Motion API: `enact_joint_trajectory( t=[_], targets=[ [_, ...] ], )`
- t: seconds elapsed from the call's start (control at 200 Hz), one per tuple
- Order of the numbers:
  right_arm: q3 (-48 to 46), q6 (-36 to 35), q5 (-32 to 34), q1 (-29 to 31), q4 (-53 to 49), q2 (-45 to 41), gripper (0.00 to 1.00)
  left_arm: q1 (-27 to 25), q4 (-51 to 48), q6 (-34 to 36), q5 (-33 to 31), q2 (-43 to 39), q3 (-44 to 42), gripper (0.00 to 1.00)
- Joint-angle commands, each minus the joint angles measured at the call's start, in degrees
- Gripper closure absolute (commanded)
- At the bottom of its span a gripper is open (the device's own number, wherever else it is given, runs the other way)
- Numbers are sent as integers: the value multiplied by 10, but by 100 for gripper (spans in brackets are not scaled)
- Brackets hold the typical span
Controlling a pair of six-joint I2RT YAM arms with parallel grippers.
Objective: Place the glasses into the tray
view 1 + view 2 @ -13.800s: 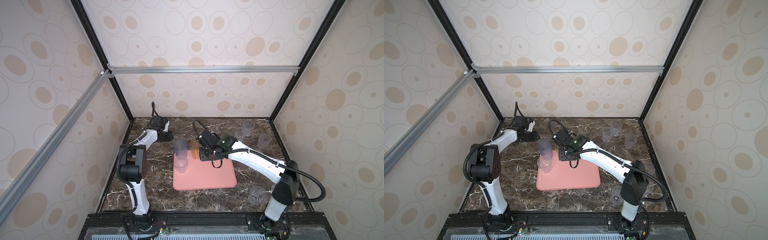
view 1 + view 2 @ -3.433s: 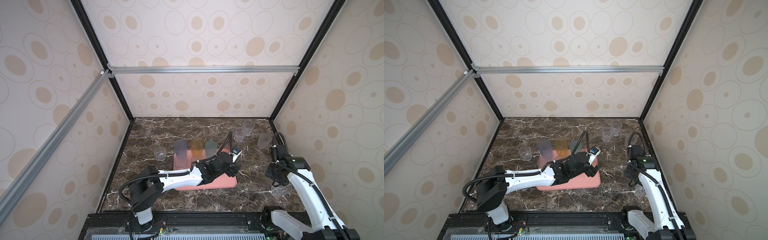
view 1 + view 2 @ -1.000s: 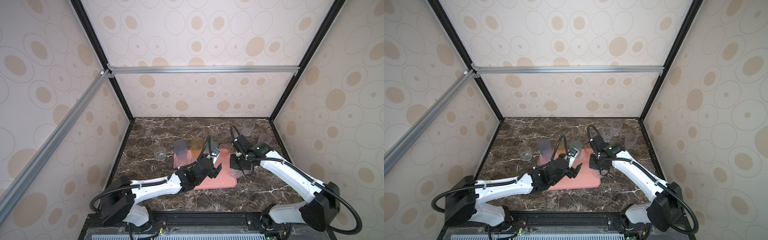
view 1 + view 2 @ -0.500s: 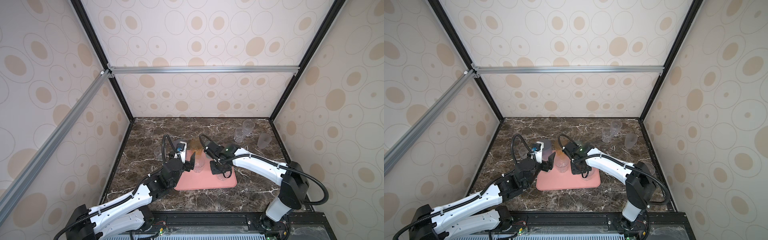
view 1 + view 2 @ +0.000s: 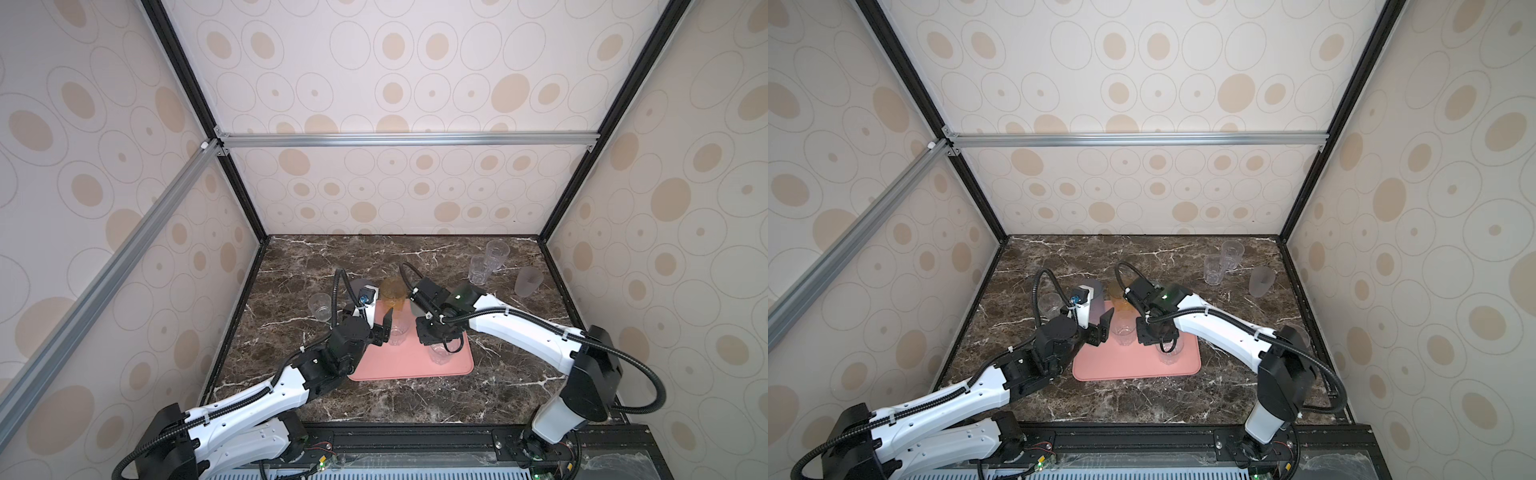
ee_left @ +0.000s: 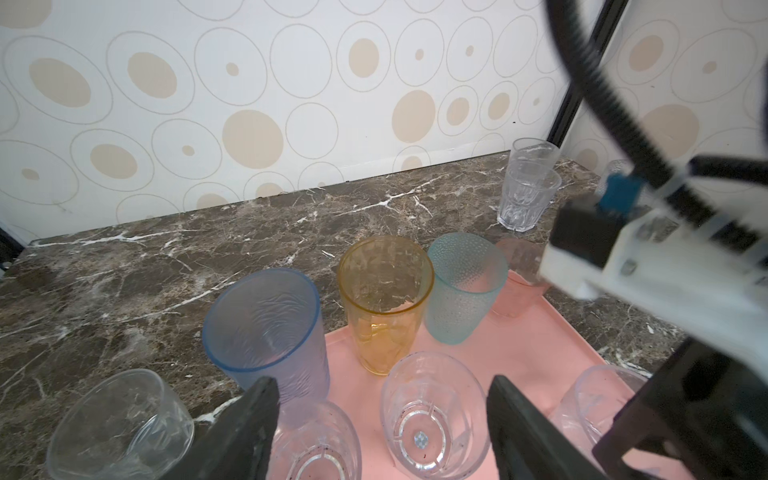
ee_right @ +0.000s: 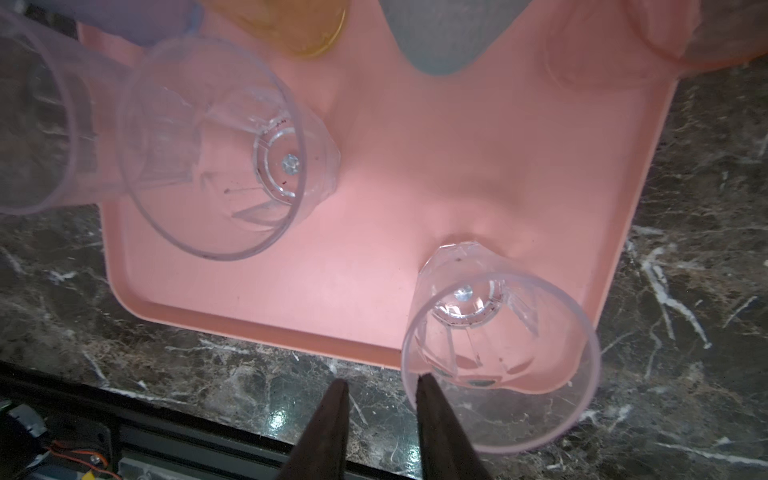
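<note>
Glasses (image 5: pixel 397 332) stand in, behind and beside the tray (image 5: pixel 399 368).

My table (image 5: pixel 415 257) is dark brown marble with white veins. Flat on it, near the middle and toward the front, lies the pink tray (image 5: pixel 395 368), its long sides running across. Just left of the tray a small clear glass (image 5: pixel 320 306) stands upright on the bare stone, apart from the rim. In my far right corner two faceted glasses (image 5: pixel 478 270) stand upright, touching or nearly so; I cannot tell which. A frosted glass (image 5: pixel 527 282) stands near them, further right, close to the table's edge.
</note>
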Motion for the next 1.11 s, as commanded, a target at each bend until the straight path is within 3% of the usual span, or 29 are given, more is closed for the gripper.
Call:
enact_joint_trajectory(
  t=[0.0,0.195,0.485,0.975,1.1],
  targets=[
    [-17,20,31,-38,-38,-60,70,-4,33,-4,33,31,16,24],
    [-105,52,38,-105,-32,-152,69,-40,19,44,83,116,75,22],
    [-176,66,-40,-130,41,-146,65,-42,-5,-26,206,219,140,22],
    [-214,67,-69,-127,95,-94,72,-52,-31,-22,189,257,160,24],
    [-212,63,-66,-124,99,-82,84,-53,-33,-23,192,261,160,24]
  ],
)
